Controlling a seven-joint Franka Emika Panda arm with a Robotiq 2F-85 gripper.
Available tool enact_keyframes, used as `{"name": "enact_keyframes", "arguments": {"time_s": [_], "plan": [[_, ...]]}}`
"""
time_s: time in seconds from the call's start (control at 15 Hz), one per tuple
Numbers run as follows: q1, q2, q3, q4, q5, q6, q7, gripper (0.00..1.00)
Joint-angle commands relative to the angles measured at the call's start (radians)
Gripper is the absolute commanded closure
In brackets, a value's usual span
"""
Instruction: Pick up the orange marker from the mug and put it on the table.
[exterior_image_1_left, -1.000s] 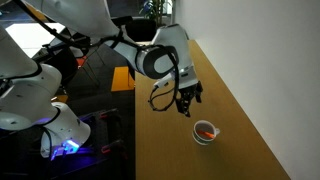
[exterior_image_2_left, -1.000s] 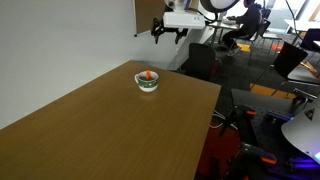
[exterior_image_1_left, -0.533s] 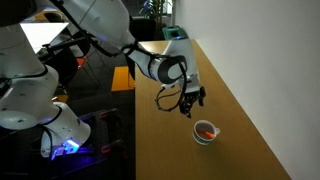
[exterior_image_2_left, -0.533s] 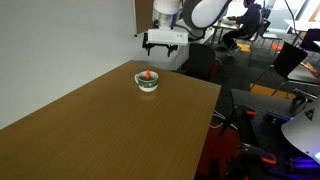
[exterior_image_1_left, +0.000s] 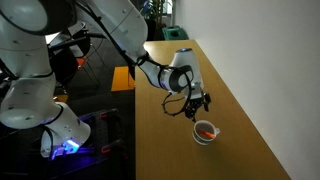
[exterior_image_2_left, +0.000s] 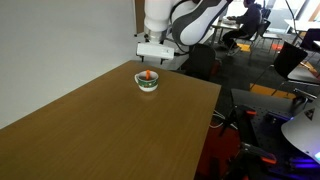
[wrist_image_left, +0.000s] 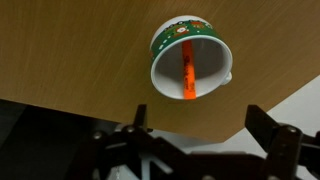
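Observation:
The mug (wrist_image_left: 189, 57) is white inside with a green patterned outside and stands on the wood-grain table (wrist_image_left: 70, 50). The orange marker (wrist_image_left: 188, 77) lies inside it. The mug also shows in both exterior views (exterior_image_1_left: 205, 133) (exterior_image_2_left: 147, 81), with the orange marker visible in it (exterior_image_1_left: 205, 131) (exterior_image_2_left: 148, 75). My gripper (wrist_image_left: 200, 125) is open and empty, its two dark fingers spread wide. It hovers above the table just short of the mug (exterior_image_1_left: 198, 104) (exterior_image_2_left: 155, 53).
The table's edge (wrist_image_left: 250, 110) runs close to the mug. Beyond the table (exterior_image_2_left: 120, 130) are office chairs (exterior_image_2_left: 200, 60) and equipment. A white wall (exterior_image_1_left: 270, 60) runs along the table's far side.
The arm has swung the gripper down and closer to the mug. The mug and marker have not moved.

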Motion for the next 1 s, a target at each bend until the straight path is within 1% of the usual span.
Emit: {"name": "enact_keyframes", "arguments": {"time_s": [0.0,0.4,0.6,0.67,0.73,0.8,0.87,0.93], "plan": [[0.042,0.074,-0.055,0.055,-0.012,0.038,0.046,0.00],[0.060,0.167,-0.095,0.118,0.004,0.045,0.019,0.00],[0.047,0.201,-0.086,0.143,0.036,0.052,-0.009,0.00],[0.045,0.214,-0.085,0.152,0.048,0.054,-0.016,0.07],[0.044,0.220,-0.083,0.158,0.061,0.053,-0.025,0.18],[0.041,0.230,-0.082,0.165,0.072,0.059,-0.033,0.22],[0.039,0.234,-0.080,0.168,0.087,0.061,-0.047,0.20],[0.037,0.241,-0.080,0.174,0.103,0.068,-0.062,0.23]]}}
